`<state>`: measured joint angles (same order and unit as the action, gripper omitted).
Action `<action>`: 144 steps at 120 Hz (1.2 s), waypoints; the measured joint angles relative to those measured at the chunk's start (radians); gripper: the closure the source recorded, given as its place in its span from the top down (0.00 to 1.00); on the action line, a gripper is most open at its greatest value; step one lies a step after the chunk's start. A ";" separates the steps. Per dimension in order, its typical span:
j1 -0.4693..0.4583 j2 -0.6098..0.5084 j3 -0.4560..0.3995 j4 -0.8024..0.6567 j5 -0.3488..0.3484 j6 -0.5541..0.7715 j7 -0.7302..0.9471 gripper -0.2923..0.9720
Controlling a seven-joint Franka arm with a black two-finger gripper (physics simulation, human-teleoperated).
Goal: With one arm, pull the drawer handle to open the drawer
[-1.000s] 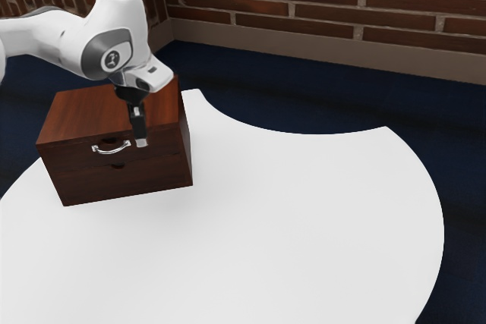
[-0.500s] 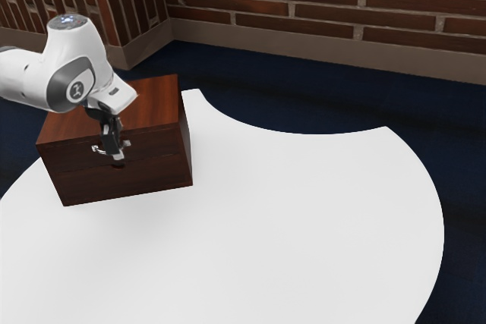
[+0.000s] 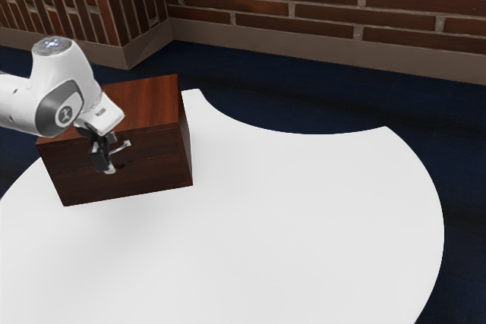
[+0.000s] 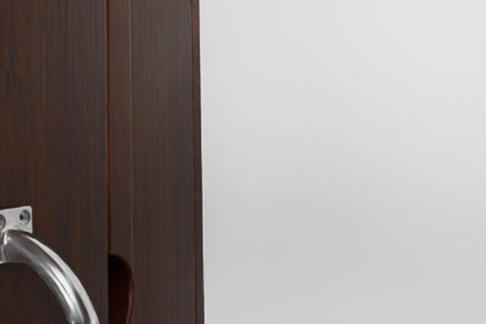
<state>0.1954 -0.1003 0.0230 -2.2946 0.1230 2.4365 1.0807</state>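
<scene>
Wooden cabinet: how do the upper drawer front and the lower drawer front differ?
The upper drawer front carries a silver bow handle; the lower drawer front has just a dark cut-out notch at its adjoining edge. The gripper is at the upper drawer front's handle, not at the lower drawer front. Shared: same dark wood, both look flush and shut.

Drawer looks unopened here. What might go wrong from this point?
1. The gripper sits toward one end of the handle, so it may slip off when pulling.
2. The wooden box stands unbraced on the table; a pull may drag the whole box instead of opening the drawer.
</scene>
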 joint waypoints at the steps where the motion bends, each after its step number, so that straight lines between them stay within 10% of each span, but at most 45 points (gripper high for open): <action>1: 0.000 -0.001 0.001 -0.003 0.000 0.003 0.001 0.77; 144: 0.005 0.036 0.035 -0.051 -0.046 0.128 0.073 0.69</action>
<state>0.1999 -0.0640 0.0578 -2.3461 0.0773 2.5649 1.1532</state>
